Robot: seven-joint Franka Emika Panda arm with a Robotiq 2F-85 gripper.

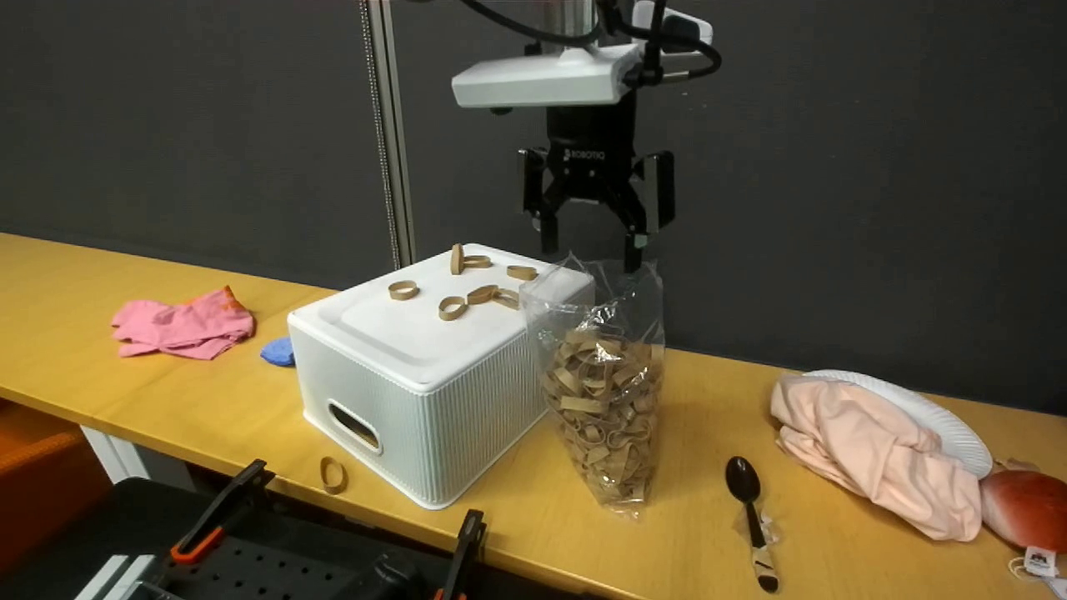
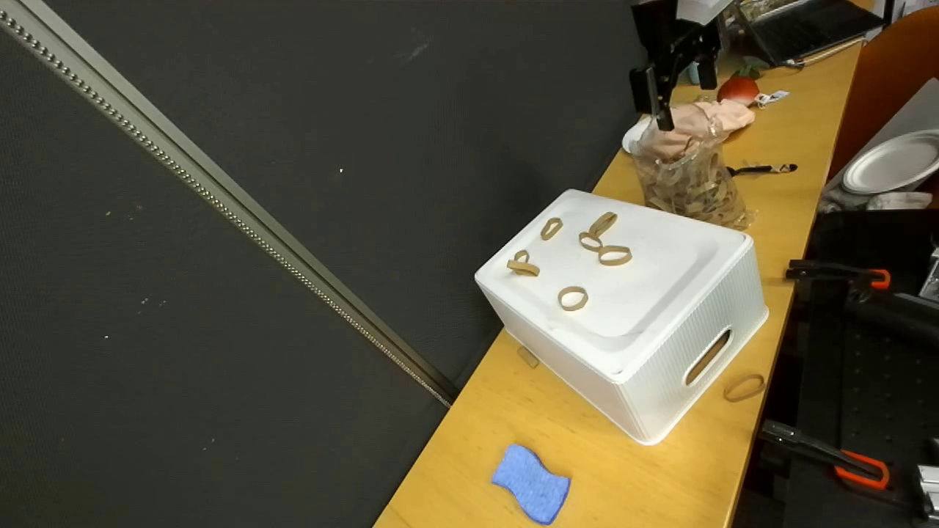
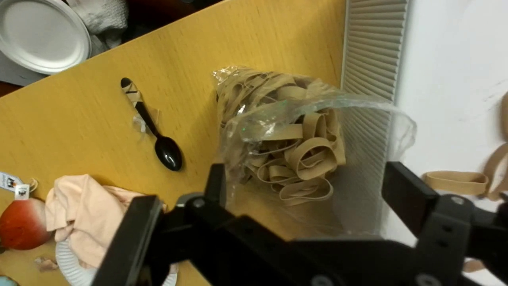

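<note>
Plainly spread wide, the gripper [image 1: 591, 247] grips nothing — its fingers hang apart just above the mouth of a clear plastic bag [image 1: 602, 400]; whether a tip brushes the loose film cannot be told. The bag stands nearly upright on the surface [image 1: 708, 417], just beside a white box [image 1: 442, 358]. Its lower part is packed with tan rubber bands [image 3: 285, 133], a weight that probably keeps it standing; the ribbed wall of the box may also act as a prop, though the views do not settle contact. In the wrist view the mouth gapes between the fingers, contents exposed. Loose bands [image 1: 523, 272] rest on the box, whose flat top presumably keeps them from rolling.

Edges: a dark partition [image 1: 800, 192] bounds the rear, and the bag's base sits back from the front edge, near which a single band [image 1: 333, 489] lies. A strip of surface separates the bag from a black spoon [image 1: 754, 521]; farther along, a peach cloth [image 1: 879, 458] lies partly over a white plate [image 1: 942, 421]. The fingertips appear higher than the box top — sideways travel seems limited chiefly by the partition and the film.
</note>
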